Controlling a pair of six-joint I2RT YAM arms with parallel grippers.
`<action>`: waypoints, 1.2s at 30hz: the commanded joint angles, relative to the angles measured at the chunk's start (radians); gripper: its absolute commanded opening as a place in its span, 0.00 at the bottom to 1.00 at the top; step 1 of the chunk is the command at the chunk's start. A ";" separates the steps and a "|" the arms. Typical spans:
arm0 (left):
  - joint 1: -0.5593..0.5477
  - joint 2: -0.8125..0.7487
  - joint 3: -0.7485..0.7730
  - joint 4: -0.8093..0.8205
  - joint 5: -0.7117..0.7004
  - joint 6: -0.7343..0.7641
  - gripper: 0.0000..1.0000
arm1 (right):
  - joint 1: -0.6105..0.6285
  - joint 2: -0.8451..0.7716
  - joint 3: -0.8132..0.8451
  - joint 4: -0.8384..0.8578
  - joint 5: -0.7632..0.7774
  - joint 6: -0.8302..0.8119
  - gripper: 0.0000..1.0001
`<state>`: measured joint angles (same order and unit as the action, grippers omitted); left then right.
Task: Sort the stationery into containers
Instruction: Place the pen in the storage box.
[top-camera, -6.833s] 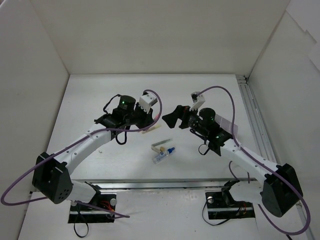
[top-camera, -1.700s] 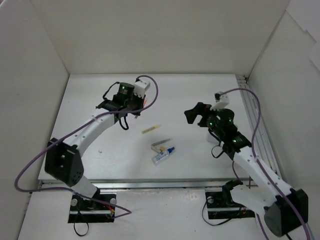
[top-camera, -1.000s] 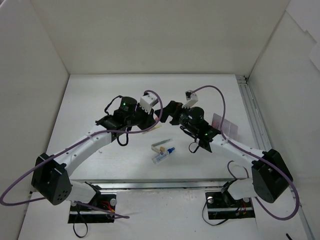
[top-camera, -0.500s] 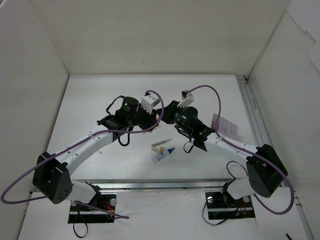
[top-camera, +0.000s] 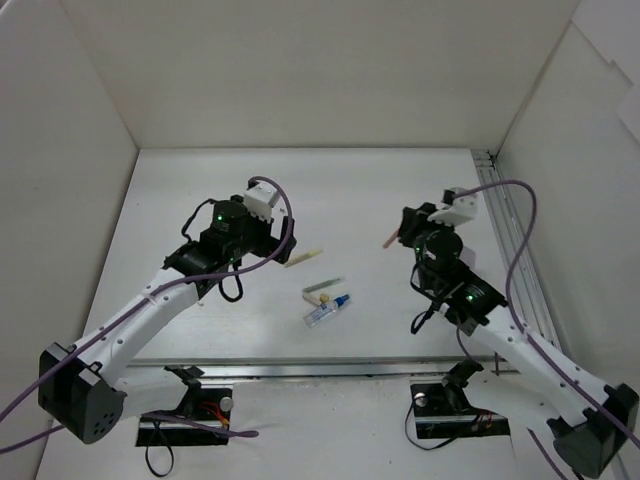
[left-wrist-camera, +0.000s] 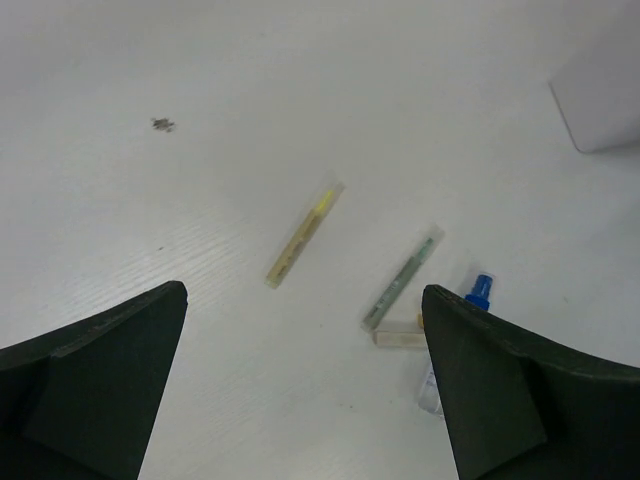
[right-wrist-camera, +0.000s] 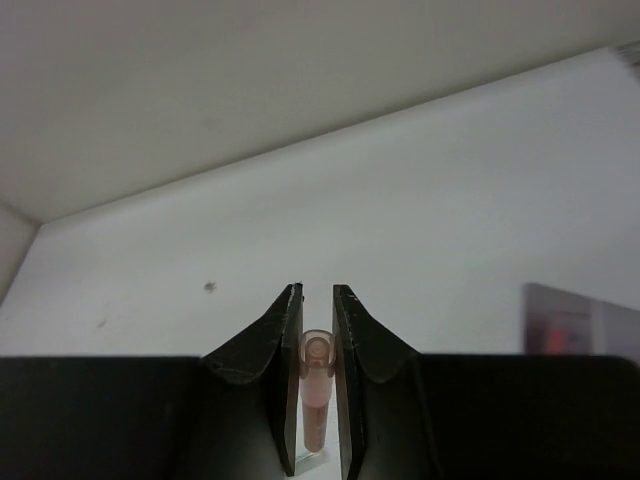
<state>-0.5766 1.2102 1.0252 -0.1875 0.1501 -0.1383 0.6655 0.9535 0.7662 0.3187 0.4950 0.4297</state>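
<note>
My right gripper (top-camera: 400, 230) is shut on a pink-red pen (top-camera: 389, 234), held above the table right of centre. In the right wrist view the pen (right-wrist-camera: 316, 385) sits end-on between the closed jaws of the right gripper (right-wrist-camera: 317, 300). My left gripper (left-wrist-camera: 304, 292) is wide open and holds nothing; it hovers left of centre (top-camera: 258, 238). Below it lie a yellow-green pen (left-wrist-camera: 303, 234), a grey pen (left-wrist-camera: 403, 278), a small beige piece (left-wrist-camera: 400, 339) and a white tube with a blue cap (left-wrist-camera: 480, 292). The white container (left-wrist-camera: 600, 100) shows at the upper right of the left wrist view, and its lilac-pink inside (right-wrist-camera: 580, 325) in the right wrist view.
White walls close in the table at the back and on both sides. A metal rail (top-camera: 508, 235) runs along the right edge. From above, the loose stationery (top-camera: 322, 298) lies between the two arms near the middle, and the right arm covers the container.
The grippers met at mid-table. The left one opened, let go of the pen and drew back left. The right one, shut on the pen, carried it to the right.
</note>
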 joint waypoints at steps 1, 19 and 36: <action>0.072 -0.057 0.004 -0.021 -0.112 -0.087 1.00 | -0.053 -0.099 0.027 -0.174 0.359 -0.104 0.00; 0.202 0.049 -0.033 0.017 0.112 -0.115 1.00 | -0.345 0.106 -0.050 0.077 0.169 -0.157 0.00; 0.164 0.354 0.120 -0.035 0.205 0.028 1.00 | -0.353 -0.056 -0.025 -0.171 0.024 -0.039 0.98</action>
<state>-0.3901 1.5249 1.0538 -0.2363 0.3573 -0.1627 0.3202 0.9405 0.6899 0.1520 0.5587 0.3714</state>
